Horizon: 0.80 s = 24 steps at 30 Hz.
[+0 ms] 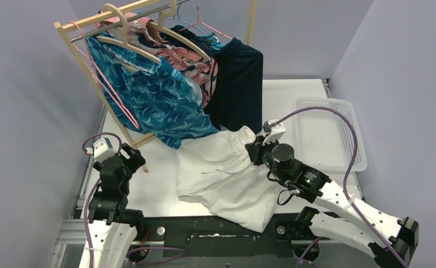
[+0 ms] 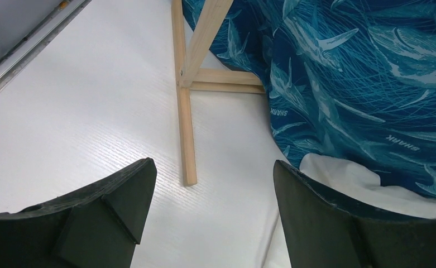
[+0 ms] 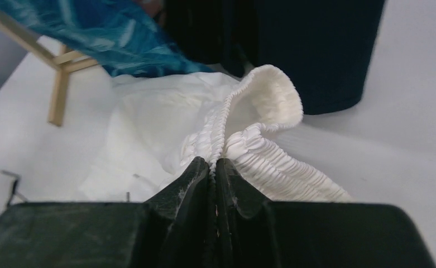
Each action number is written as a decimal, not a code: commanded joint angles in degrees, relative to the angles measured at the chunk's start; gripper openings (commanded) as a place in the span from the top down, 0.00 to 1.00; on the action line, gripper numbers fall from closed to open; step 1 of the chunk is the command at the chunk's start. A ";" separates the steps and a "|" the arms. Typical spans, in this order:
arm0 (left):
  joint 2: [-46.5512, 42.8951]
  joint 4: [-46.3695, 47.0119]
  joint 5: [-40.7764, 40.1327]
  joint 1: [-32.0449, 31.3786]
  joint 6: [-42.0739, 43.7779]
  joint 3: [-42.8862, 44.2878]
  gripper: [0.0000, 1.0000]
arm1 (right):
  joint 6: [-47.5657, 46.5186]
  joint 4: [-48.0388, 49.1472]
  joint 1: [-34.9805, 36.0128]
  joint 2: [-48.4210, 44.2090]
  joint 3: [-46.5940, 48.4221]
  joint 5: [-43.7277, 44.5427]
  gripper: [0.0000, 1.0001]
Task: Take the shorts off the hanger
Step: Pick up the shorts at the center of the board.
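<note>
Plain white shorts [image 1: 221, 173] lie spread on the table in front of the rack. My right gripper [image 1: 254, 149] is shut on their ribbed elastic waistband [image 3: 243, 134], which stands bunched up above the jaws. The teal shark-print shorts [image 1: 159, 97] hang from a wooden hanger [image 1: 127, 44] and drape down onto the white pair; the shark-print shorts [image 2: 349, 67] also fill the upper right of the left wrist view. Pink-and-navy floral shorts [image 1: 196, 64] and dark navy shorts [image 1: 239, 84] hang behind. My left gripper [image 2: 212, 190] stands open over bare table beside the rack's foot [image 2: 186, 139].
The wooden clothes rack [image 1: 76, 53] stands at the back left, its legs reaching the table near my left arm. A white perforated basket [image 1: 330, 134] sits at the right. Grey walls close in on both sides.
</note>
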 commanded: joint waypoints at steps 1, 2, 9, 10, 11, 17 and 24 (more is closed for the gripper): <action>0.60 3.19 1.02 0.46 0.48 0.45 0.23 | -0.80 2.55 -0.57 2.09 1.79 -24.39 0.93; 0.65 3.28 1.14 0.46 0.54 0.45 0.23 | 0.86 3.98 0.05 3.77 0.61 -29.39 0.94; 0.63 3.16 1.02 0.47 0.47 0.45 0.23 | 9.46 11.33 15.69 16.41 -4.72 -31.81 0.93; 0.65 3.18 1.03 0.46 0.48 0.44 0.23 | 10.06 6.96 16.08 18.02 -3.34 -27.17 0.90; 0.72 3.31 1.03 0.50 0.48 0.39 0.23 | 10.86 2.38 16.38 18.85 -1.73 -22.03 0.89; 0.68 3.62 1.32 0.37 0.69 0.20 0.24 | 9.85 -12.18 16.37 12.90 5.63 -2.07 0.48; 0.48 3.67 1.41 0.37 0.78 0.10 0.24 | 6.40 -11.06 15.06 6.42 5.00 -2.20 0.04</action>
